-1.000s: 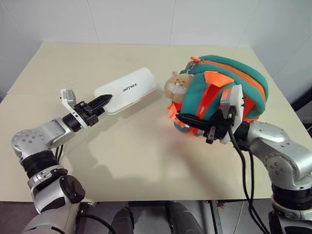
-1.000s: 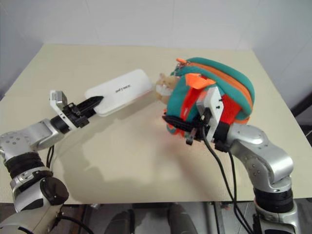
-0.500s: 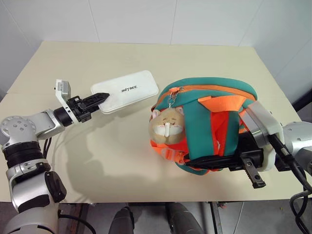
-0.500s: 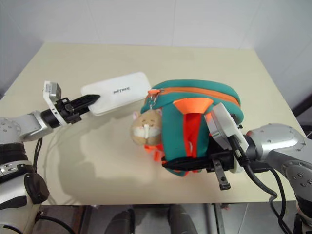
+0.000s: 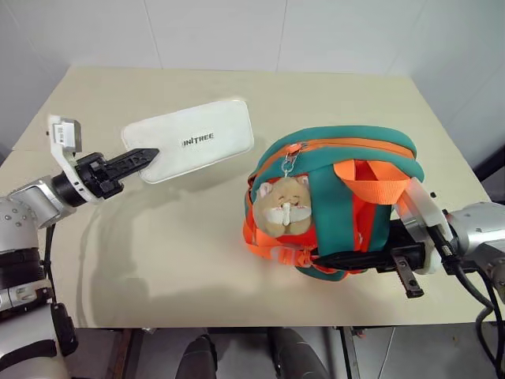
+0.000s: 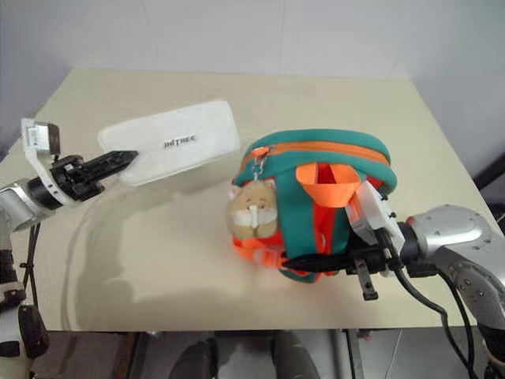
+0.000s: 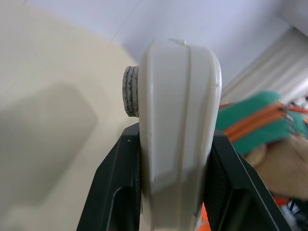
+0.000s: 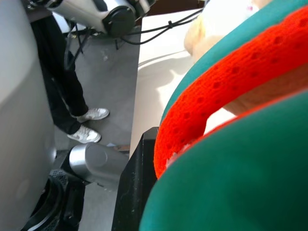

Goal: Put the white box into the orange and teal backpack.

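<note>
Where a second ago the white box (image 5: 189, 140) hung a little above the beige surface (image 5: 181, 245) with the left gripper (image 5: 142, 156) at its near end, it now hangs lifted higher, casting a shadow on the surface below it, its lid with the dark lettering tipped toward the head camera. The left gripper pinches the box's near short end between its two black fingers (image 7: 118, 187), and the wrist view shows the box edge-on, clamped on both sides, with a small round grey foot on one face. The arm has drawn back toward the left edge of the surface and has rolled since the earlier frames. The orange and teal backpack (image 5: 339, 189) has changed more: a second ago it stood bunched up and rounded at the right, with the tan plush toy (image 5: 282, 207) facing the box; now it has been pulled nearer the front edge and turned, so the teal body with its orange zip line arches across the top, the orange straps (image 5: 371, 170) face forward and the plush toy hangs at its left side. The right gripper (image 6: 331, 259) is pressed together on the backpack's lower part, its fingers lying along the underside among the orange mesh strap and teal fabric. Box and backpack are well apart, the box up and to the left of the backpack.
</note>
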Motion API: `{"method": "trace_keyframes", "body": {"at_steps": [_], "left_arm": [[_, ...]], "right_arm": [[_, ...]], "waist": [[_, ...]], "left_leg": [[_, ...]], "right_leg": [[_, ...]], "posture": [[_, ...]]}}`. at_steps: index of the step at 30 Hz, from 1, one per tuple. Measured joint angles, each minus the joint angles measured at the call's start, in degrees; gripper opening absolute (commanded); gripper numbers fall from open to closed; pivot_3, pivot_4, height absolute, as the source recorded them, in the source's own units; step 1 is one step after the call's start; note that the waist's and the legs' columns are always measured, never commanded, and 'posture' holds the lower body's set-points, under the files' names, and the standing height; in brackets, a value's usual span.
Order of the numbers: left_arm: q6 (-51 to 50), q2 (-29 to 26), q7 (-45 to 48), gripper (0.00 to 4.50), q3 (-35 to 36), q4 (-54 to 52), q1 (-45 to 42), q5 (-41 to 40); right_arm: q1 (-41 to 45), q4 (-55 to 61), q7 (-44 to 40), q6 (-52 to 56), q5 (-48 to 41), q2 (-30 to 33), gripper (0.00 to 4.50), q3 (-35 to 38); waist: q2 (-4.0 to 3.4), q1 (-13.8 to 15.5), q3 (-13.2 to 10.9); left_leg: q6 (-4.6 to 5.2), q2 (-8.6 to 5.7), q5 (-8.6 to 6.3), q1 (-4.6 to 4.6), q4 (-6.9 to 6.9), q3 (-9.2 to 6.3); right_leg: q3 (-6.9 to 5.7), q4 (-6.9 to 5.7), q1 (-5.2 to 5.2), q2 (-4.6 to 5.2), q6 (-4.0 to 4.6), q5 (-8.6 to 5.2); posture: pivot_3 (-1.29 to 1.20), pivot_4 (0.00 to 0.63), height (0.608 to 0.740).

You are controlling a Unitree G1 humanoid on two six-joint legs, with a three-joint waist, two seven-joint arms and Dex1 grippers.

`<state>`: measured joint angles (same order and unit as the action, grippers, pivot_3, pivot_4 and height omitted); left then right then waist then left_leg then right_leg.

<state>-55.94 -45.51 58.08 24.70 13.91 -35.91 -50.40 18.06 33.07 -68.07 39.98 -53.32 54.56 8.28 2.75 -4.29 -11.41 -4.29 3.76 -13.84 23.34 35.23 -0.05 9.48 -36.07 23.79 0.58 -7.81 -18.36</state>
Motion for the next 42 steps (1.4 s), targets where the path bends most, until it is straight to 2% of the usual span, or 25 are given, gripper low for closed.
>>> {"method": "trace_keyframes", "body": {"at_steps": [7, 12, 18, 24, 28, 36, 42], "left_arm": [[12.4, -2.1, 8.5, 1.24, -0.3, -0.7, 1.1, 2.8], [17.9, -3.4, 14.5, 1.24, -3.5, -1.3, 1.3, 5.7], [22.6, -3.5, 19.3, 1.24, -7.6, 2.1, -2.7, 9.4], [24.0, -3.6, 22.0, 1.24, -9.3, 5.0, -6.8, 10.5], [24.1, -5.7, 23.3, 1.24, -8.8, 5.4, -8.6, 10.4], [21.2, -9.4, 26.9, 1.24, -6.9, 3.9, -7.4, 8.9], [22.1, -10.2, 27.9, 1.24, -6.8, 3.5, -7.1, 9.0]], "right_arm": [[-0.6, -2.9, 0.1, -2.0, 3.2, -1.3, 0.01, -1.8], [0.3, -4.1, 0.1, -2.4, 4.3, -1.6, 0.01, -2.4], [0.7, -4.2, 0.8, -2.6, 5.5, -2.4, 0.01, -3.1], [0.6, -4.1, 2.3, -2.6, 6.1, -3.1, 0.01, -3.1], [-0.9, -4.0, 3.1, -2.9, 6.5, -3.4, 0.01, -3.0], [-1.2, -4.0, 4.0, -3.5, 6.8, -4.0, 0.01, -3.1], [-0.8, -4.4, 3.9, -3.7, 7.3, -4.3, 0.01, -3.4]], "waist": [[0.0, 0.0, 0.0], [0.0, 0.0, 0.0], [0.0, 0.0, 0.0], [0.0, 0.0, 0.0], [-0.01, -0.3, 0.0], [-0.02, -0.4, 0.0], [-0.02, -0.3, 0.0]], "left_leg": [[0.01, 0.0, 0.0, -0.01, 0.06, 0.02], [0.02, 0.0, 0.0, -0.02, 0.11, 0.02], [0.07, 0.0, -0.03, -0.01, 0.36, 0.02], [0.08, 0.0, -0.03, -0.01, 0.54, -0.01], [0.09, 0.0, -0.04, -0.01, 0.6, -0.01], [0.1, 0.01, -0.05, -0.05, 0.79, -0.01], [0.1, 0.01, -0.05, -0.06, 0.83, -0.02]], "right_leg": [[0.0, -0.05, -0.01, -0.01, 0.0, 0.0], [0.0, -0.09, -0.03, -0.01, 0.0, 0.0], [0.01, -0.28, -0.04, -0.03, 0.0, 0.0], [0.01, -0.48, -0.05, -0.05, -0.01, -0.01], [0.01, -0.54, -0.05, -0.06, -0.02, -0.02], [0.01, -0.86, -0.05, -0.07, 0.02, -0.1], [0.01, -0.91, -0.05, -0.07, 0.04, -0.12]], "posture": [[0.0, 0.15, 0.74], [0.0, 0.15, 0.74], [0.0, 0.15, 0.74], [0.0, 0.15, 0.74], [0.0, 0.15, 0.74], [0.0, 0.15, 0.74], [0.0, 0.15, 0.74]]}}
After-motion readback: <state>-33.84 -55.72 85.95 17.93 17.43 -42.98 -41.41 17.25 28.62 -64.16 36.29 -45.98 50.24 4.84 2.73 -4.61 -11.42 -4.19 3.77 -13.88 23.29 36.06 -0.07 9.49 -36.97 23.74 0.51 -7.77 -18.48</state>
